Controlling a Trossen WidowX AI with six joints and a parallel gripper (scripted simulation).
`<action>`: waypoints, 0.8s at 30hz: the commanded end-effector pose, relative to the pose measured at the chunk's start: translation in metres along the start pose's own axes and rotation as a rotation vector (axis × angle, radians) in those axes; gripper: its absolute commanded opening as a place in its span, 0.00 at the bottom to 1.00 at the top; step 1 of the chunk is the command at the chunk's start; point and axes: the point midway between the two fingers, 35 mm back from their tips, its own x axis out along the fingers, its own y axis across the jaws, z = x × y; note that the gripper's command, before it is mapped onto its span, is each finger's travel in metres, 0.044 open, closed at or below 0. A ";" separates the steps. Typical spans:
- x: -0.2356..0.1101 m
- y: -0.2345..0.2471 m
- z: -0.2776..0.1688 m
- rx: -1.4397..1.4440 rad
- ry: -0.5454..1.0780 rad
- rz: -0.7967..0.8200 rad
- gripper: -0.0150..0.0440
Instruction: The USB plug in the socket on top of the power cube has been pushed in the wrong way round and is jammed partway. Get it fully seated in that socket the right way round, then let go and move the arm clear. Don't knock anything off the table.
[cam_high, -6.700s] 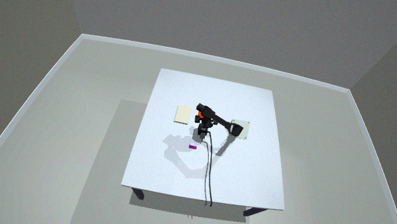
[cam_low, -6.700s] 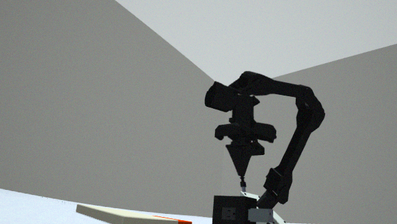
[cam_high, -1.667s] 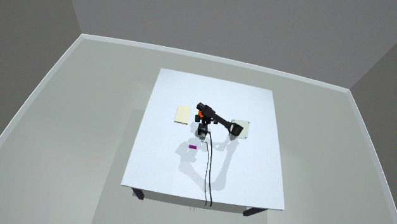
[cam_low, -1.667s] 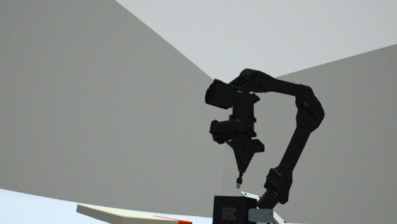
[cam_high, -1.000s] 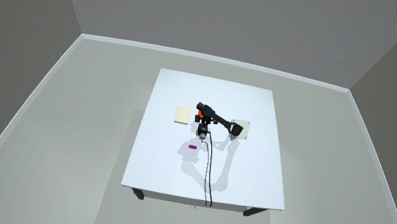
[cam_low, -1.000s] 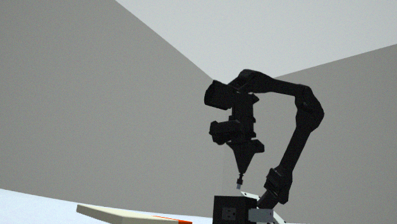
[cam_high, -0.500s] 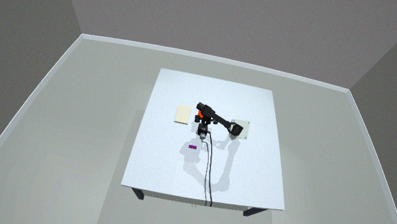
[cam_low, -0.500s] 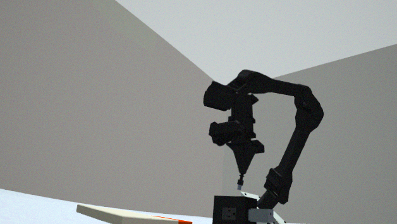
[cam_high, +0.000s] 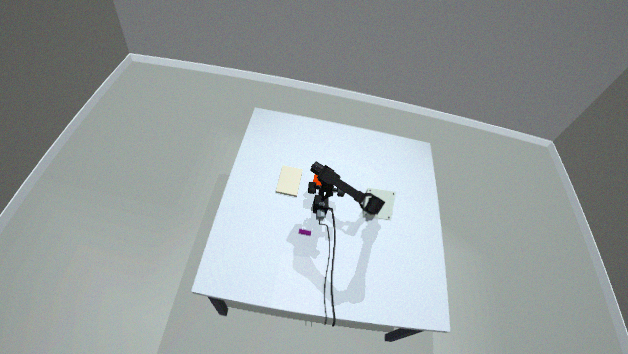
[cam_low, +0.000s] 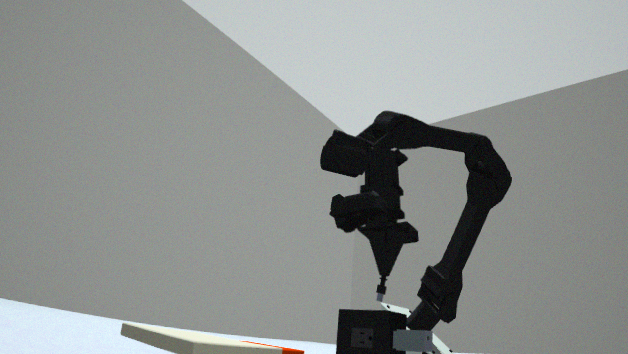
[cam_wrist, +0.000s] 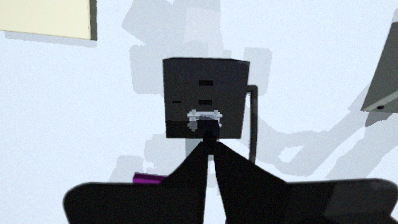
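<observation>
USB plug (cam_low: 380, 296) pinched by gripper (cam_low: 381, 289) above power cube (cam_low: 369, 331).

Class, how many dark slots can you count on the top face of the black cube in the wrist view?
3: one centre, one left, one lower centre just above the plug. The gripper may hide others.

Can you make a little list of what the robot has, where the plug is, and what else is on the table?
gripper: gripper pointing straight down, shut on the USB plug
plug: held just above the power cube, out of the socket, not yet seated
power cube: black, on the table, slots on its top face
cables: two black cables running off the table's near edge
other things: cream pad, small purple block, orange thing partly hidden by the arm
arm base: on a pale plate
</observation>
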 end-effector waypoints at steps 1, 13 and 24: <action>0.001 0.000 -0.001 -0.003 0.011 0.000 0.25; 0.002 0.000 -0.001 -0.001 0.026 0.000 0.25; 0.004 0.000 -0.002 0.000 0.039 0.000 0.25</action>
